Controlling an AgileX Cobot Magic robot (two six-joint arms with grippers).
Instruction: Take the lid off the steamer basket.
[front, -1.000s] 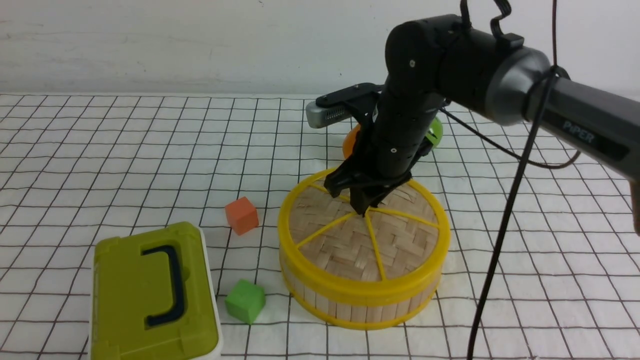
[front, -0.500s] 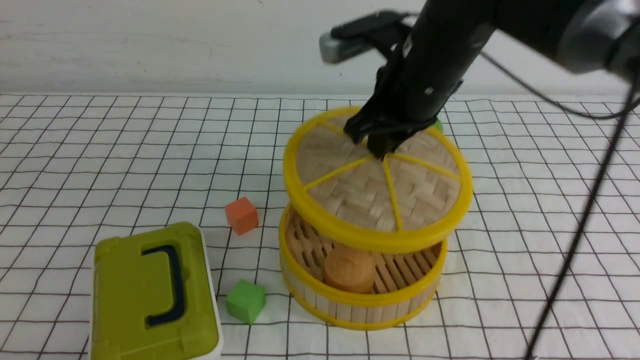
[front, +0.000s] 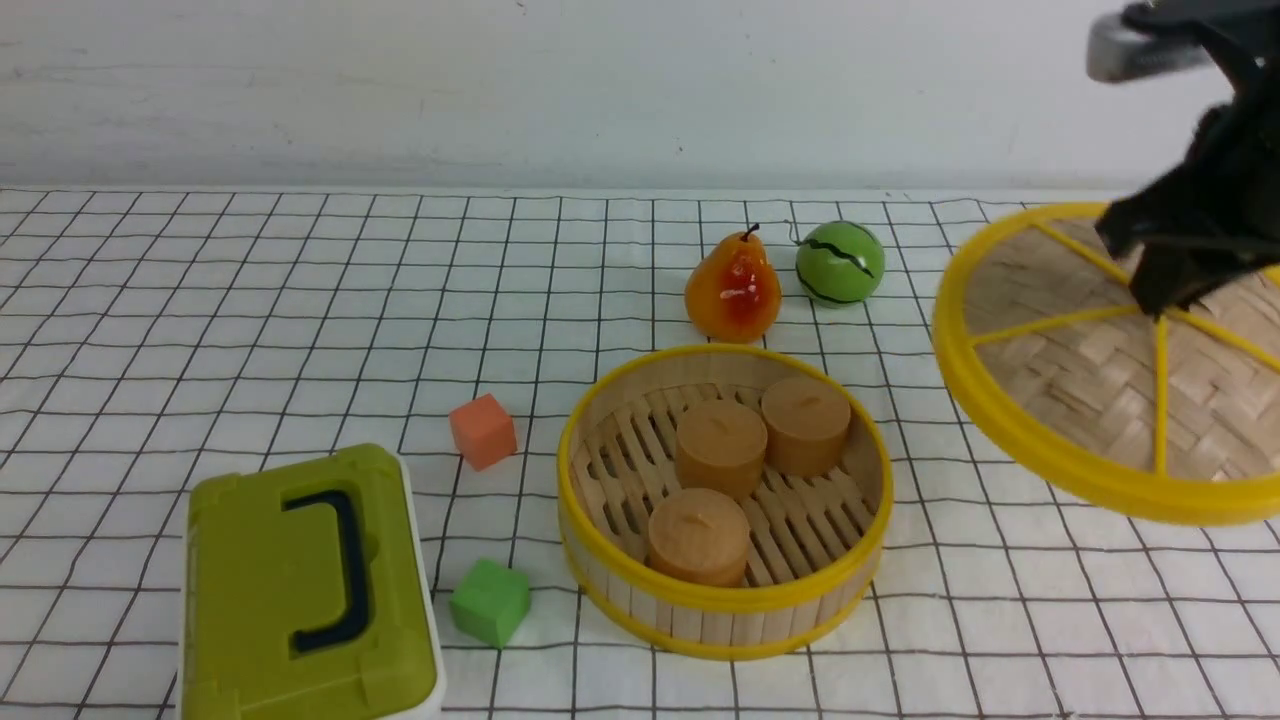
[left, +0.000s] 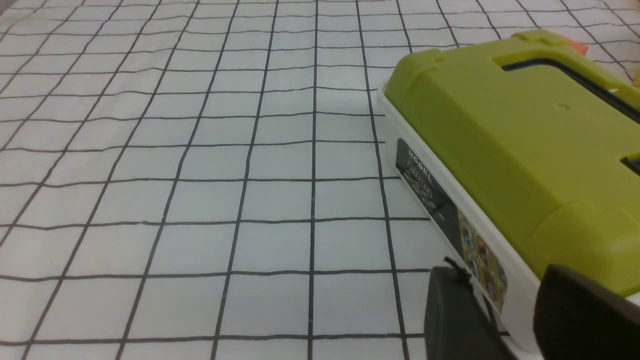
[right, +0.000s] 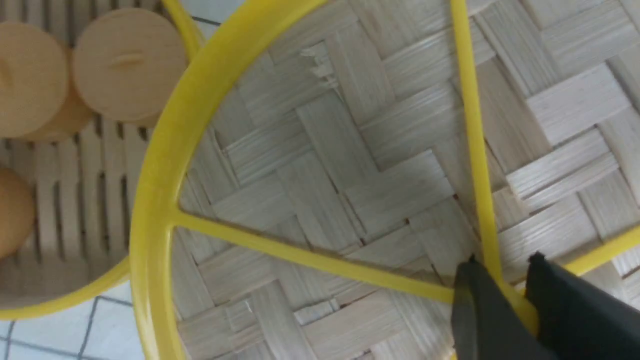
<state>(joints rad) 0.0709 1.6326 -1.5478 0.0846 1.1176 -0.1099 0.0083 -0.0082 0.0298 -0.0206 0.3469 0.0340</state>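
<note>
The lid (front: 1060, 370), a woven bamboo disc with a yellow rim and spokes, hangs tilted in the air at the far right, off the basket. My right gripper (front: 1160, 295) is shut on its yellow hub where the spokes meet, as the right wrist view (right: 502, 282) shows over the lid (right: 350, 150). The steamer basket (front: 720, 605) stands open on the table in the middle, with three round tan cakes (front: 720, 445) inside; its edge shows in the right wrist view (right: 90, 290). My left gripper (left: 500, 305) is open and low over the table.
An olive-green box (front: 300, 590) with a dark handle lies at the front left, right beside my left gripper (left: 500, 130). An orange cube (front: 483, 430) and a green cube (front: 490, 602) lie left of the basket. A pear (front: 733, 285) and a green ball (front: 840, 262) stand behind it.
My right gripper has lifted the lid off the basket and carried it up and to the right. The basket is now uncovered, showing the cakes.
</note>
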